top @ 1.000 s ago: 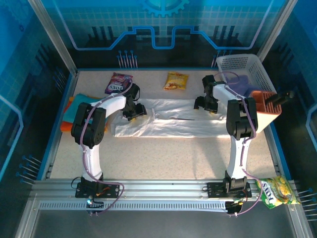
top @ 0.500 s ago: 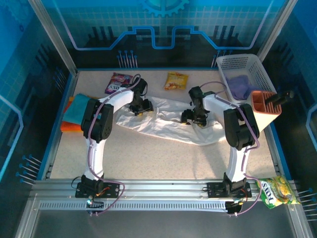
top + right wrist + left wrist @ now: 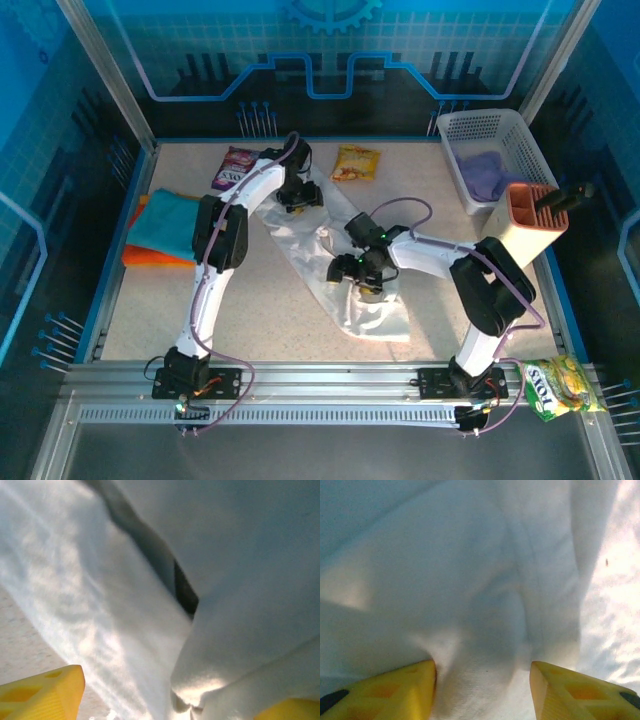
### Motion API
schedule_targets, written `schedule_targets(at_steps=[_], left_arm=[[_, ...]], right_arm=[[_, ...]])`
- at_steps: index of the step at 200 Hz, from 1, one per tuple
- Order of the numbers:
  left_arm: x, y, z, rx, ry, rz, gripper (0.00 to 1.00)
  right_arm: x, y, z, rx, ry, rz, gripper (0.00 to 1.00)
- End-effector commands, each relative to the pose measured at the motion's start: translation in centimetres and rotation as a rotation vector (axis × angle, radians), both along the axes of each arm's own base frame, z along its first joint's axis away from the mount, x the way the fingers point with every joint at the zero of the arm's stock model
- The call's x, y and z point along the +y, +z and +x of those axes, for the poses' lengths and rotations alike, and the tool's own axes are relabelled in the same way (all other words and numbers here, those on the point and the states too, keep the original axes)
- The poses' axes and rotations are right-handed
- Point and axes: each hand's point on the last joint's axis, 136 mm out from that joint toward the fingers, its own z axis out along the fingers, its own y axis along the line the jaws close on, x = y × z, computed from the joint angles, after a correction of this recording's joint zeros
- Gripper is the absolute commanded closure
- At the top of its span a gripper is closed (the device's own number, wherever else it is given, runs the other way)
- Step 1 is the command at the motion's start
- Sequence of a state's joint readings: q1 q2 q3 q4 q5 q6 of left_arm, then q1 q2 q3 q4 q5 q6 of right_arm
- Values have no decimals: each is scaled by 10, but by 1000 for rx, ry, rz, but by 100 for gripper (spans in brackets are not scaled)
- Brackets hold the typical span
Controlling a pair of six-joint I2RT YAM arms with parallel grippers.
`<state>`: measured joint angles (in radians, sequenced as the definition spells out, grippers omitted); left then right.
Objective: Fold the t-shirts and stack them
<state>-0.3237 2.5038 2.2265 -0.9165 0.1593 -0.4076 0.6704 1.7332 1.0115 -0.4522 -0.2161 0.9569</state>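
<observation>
The large white t-shirt lies in a long diagonal strip across the middle of the table. My left gripper is at its far end, and white cloth bulges between the yellow fingers, with the gripper part open around that bunch. My right gripper is over the strip's near half. Its jaws stand wide open over folded layers of the shirt, with a small dark neck label showing. Folded teal and orange t-shirts are stacked at the left edge.
A white basket with purple cloth sits at the back right, beside an orange holder. A purple packet and a yellow packet lie at the back. Another packet rests on the front rail.
Both grippers swung the white shirt from lying crosswise to a diagonal strip. The left went toward the back, the right came forward and left, and the right jaws widened.
</observation>
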Motion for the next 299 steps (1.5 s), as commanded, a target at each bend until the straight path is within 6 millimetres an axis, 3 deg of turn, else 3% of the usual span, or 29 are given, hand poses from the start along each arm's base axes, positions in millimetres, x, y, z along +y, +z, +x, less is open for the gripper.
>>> schedule_targets(at_steps=[1, 42, 68, 97, 131, 154, 187, 221, 299], left_arm=[[-8, -3, 0, 37, -52, -9, 46], [-7, 4, 28, -11, -32, -57, 46], [-7, 25, 35, -72, -55, -75, 44], [-5, 68, 35, -147, -83, -102, 42], [0, 131, 27, -240, -98, -140, 41], [11, 146, 13, -238, -76, -116, 41], [25, 122, -14, -168, -16, -86, 41], [25, 75, -27, -116, 36, -120, 42], [29, 10, -8, 8, 87, -105, 43]], right_arm=[[39, 11, -7, 35, -101, 129, 15], [107, 14, -25, 77, -102, 251, 14], [123, 21, -36, 49, -71, 265, 14], [101, 44, -30, -42, -16, 199, 8], [62, 92, -12, -218, 60, 80, 2], [38, 110, 13, -314, 77, 20, 1], [14, 113, 51, -379, 156, -84, 1], [12, 82, 72, -297, 243, -109, 4], [36, 10, 81, -179, 269, -29, 7]])
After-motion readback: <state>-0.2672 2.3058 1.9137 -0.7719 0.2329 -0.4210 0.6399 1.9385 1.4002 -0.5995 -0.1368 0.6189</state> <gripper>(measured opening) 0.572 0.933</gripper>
